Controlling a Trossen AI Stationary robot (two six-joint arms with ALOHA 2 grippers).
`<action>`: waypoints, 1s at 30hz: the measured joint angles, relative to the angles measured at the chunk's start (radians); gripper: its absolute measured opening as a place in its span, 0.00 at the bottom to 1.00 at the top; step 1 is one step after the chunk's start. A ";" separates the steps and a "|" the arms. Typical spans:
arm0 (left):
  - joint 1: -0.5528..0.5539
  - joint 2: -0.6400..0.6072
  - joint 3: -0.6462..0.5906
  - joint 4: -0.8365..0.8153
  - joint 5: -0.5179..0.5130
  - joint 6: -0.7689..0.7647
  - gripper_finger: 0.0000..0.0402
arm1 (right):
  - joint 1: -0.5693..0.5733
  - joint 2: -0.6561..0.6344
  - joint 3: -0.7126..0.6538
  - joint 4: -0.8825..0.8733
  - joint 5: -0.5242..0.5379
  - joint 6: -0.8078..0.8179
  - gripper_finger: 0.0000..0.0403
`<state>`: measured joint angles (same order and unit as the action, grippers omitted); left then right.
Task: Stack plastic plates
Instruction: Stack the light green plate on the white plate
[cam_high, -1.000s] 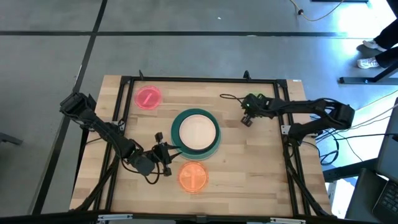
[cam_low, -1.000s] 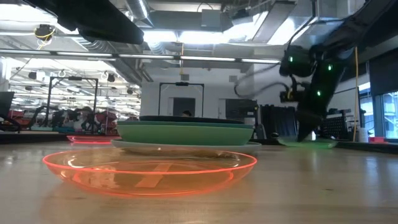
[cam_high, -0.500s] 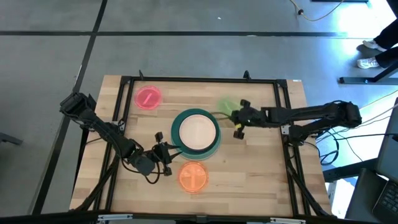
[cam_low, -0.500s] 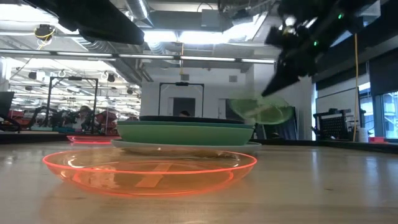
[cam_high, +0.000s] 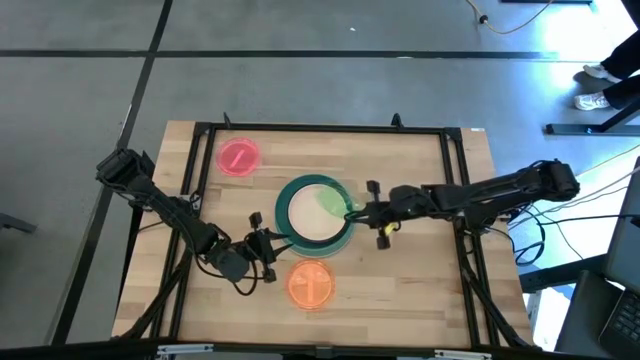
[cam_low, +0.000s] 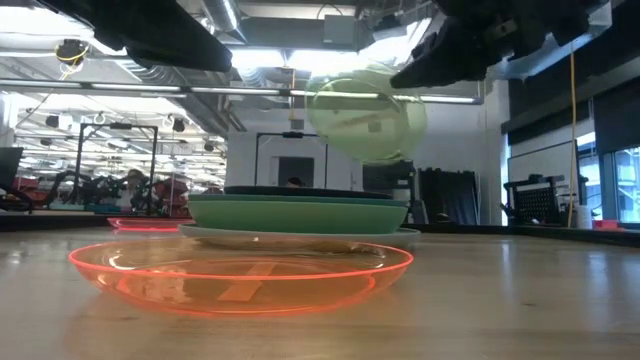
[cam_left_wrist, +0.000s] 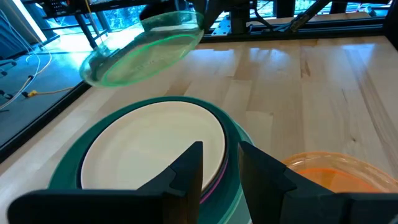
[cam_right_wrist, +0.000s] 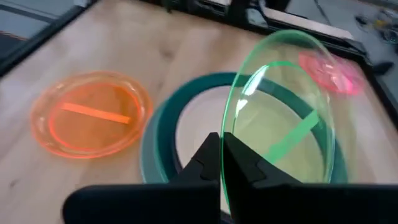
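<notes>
Most plates already sit in one stack (cam_high: 315, 212) at the centre of the high view. The right gripper (cam_high: 362, 212) pinches a clear green plate (cam_high: 333, 200) by its rim, tilted in the air above the stack's right side. A pink plate (cam_high: 238, 158) at upper left and an orange plate (cam_high: 311, 284) at lower centre remain loose. The left gripper (cam_high: 262, 246) waits nearby, fingers narrowly apart and holding nothing.

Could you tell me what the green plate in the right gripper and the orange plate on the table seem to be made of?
The green plate held by the right gripper looks like clear tinted plastic: the stack shows through it. The orange plate looks the same, glossy and see-through, its rim glowing.
</notes>
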<state>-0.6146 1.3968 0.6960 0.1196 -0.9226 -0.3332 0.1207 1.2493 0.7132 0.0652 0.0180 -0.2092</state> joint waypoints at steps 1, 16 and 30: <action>0.000 0.000 0.000 0.000 0.000 0.000 0.23 | -0.001 0.012 0.000 0.018 -0.023 -0.003 0.00; 0.001 0.000 0.000 0.001 0.000 0.000 0.23 | -0.003 0.258 0.000 0.263 -0.044 -0.035 0.01; 0.001 0.000 0.000 0.001 0.000 0.000 0.23 | -0.003 0.375 0.000 0.318 0.070 -0.037 0.02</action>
<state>-0.6132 1.3968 0.6956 0.1204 -0.9226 -0.3332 0.1177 1.6244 0.7136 0.3831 0.0879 -0.2459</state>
